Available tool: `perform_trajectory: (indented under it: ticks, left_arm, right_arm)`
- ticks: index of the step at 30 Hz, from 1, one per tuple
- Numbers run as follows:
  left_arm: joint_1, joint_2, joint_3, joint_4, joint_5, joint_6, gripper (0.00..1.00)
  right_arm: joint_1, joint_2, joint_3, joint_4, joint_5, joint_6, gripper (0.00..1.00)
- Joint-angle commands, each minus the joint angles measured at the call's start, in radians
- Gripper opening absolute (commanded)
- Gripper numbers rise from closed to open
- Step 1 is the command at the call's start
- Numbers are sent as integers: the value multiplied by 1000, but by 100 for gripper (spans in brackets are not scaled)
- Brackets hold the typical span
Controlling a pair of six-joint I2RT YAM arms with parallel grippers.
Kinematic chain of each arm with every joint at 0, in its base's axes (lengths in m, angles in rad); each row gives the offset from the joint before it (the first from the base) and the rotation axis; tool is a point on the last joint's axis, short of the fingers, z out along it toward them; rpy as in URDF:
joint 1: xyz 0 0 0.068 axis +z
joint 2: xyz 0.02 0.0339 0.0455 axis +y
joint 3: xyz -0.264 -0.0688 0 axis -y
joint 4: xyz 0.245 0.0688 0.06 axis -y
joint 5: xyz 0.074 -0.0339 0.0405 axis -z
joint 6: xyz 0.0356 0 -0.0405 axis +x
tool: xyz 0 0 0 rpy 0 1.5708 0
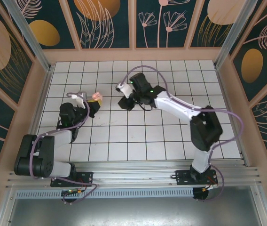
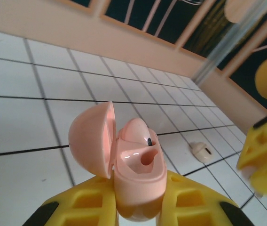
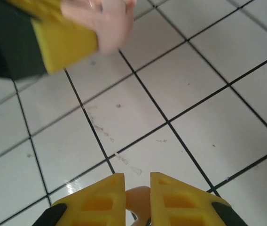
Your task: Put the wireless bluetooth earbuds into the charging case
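The left gripper [image 2: 140, 209] is shut tight on the case [image 2: 140, 174] and holds it up off the table [image 2: 20, 122]. The case is open, and its lid [image 2: 91, 139] hangs to one side. A seated earbud [image 2: 136, 131] seems to be in the far hole already. The near hole [image 2: 146, 159] looks empty.

The right gripper [image 3: 137, 186] has its fingers close together, and a pinched earbud [image 3: 138, 200] sits between them. Only a bit of it peeks out, so which way it points cannot be told.

What matters now is where the case is from the right gripper. Seen from above, the case is just to the left of it, close by but not touching. In the right wrist view the case is up in the far left corner, ahead of the fingers, while the fingers point down at the table. So the right arm will likely have to go left, get over the open case, and put the pinched earbud down into the near hole. The hole is small, so the aim must be good.

A loose earbud [image 2: 201, 151] lies on the table near the case.
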Motion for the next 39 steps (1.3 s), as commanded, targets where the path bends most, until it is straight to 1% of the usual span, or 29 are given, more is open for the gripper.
perform_trajectory:
  ticks: [1,4,8,11,14,19,28,39]
  left_arm:
    - [-80,17,8,111,62,109,8]
    - [-169,29,36,100,105,221,9]
    - [-267,48,72,90,155,348,9]
    - [-304,66,99,89,178,382,9]
    - [-324,83,124,90,198,392,9]
    - [-349,97,144,88,210,399,9]
    - [-354,77,146,97,209,373,9]
    - [-354,58,142,147,201,312,10]
  right_arm:
    - [-29,-130,-114,182,-62,106,15]
    - [-55,-240,-199,275,-71,146,15]
    - [-57,-344,-266,349,-33,156,15]
    - [-46,-387,-304,380,0,144,15]
    - [-29,-403,-324,385,30,123,15]
    - [3,-383,-317,370,34,98,16]
    - [37,-357,-327,352,76,70,16]
    - [41,-345,-349,356,97,73,15]
